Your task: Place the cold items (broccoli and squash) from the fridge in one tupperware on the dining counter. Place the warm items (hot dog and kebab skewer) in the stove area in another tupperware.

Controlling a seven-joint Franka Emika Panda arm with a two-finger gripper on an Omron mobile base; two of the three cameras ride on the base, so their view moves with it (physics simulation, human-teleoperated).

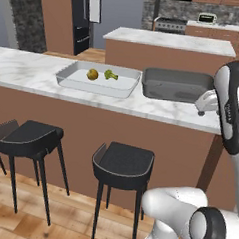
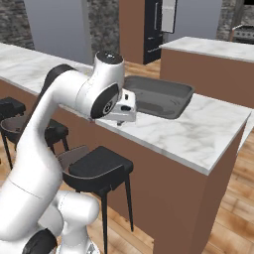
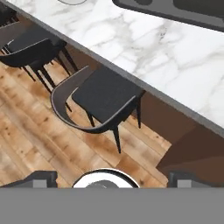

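Hovering over tabletop (image 1: 29,68) edge near dark grey tupperware (image 1: 176,85), tool (image 1: 206,103) empty, jaws wide apart. Squash (image 1: 92,74), round yellow-orange, and broccoli (image 1: 110,75), green floret, sit side by side in clear tupperware (image 1: 73,81): cold pair judged done; dark tray awaits warm items

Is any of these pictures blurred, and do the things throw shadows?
Left base view: sharp near, soft and blocky at the far stove area; the squash and broccoli throw hardly any shadow. Right base view: even light, no glare on the dining counter. Hand view: slightly soft, stool shadowless.
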